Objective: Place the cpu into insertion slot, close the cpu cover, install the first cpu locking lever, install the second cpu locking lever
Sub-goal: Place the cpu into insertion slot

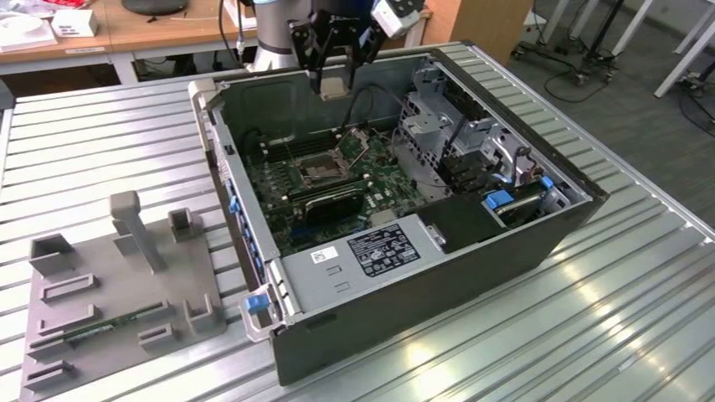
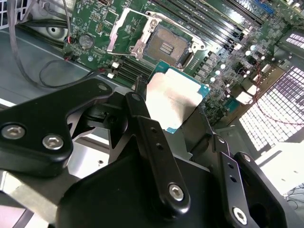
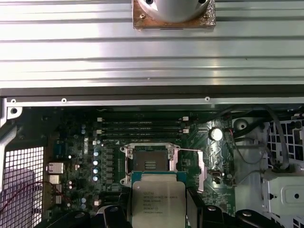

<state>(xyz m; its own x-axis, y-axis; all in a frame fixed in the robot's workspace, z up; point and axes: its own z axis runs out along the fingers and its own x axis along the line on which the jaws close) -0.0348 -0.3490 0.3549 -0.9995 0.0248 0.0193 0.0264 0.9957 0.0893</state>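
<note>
– Cpu [image 2: 175, 102] position?
– Held in the air over the open computer case [image 1: 470, 243]. The black fingers [image 2: 142, 126] of the gripper [image 1: 333, 82] pinch it by two opposite edges, and its silver top shows in both wrist views. It hangs above the green board [image 3: 71, 137], apart from the insertion slot [image 3: 149, 165], which lies bare.
– And the cpu cover [image 2: 114, 33]?
– Swung up off the slot, so the way in looks free.
– What could spoil it from here?
– Chiefly alignment, I judge. If the chip comes down tilted or a little off-square, a corner could land on the slot's rim, or press on the contacts and bend them. The hold is only on thin edges, so a knock against the raised cover or the case wall might twist the chip between the fingers. Whether its orientation suits the slot, I cannot tell.
</note>
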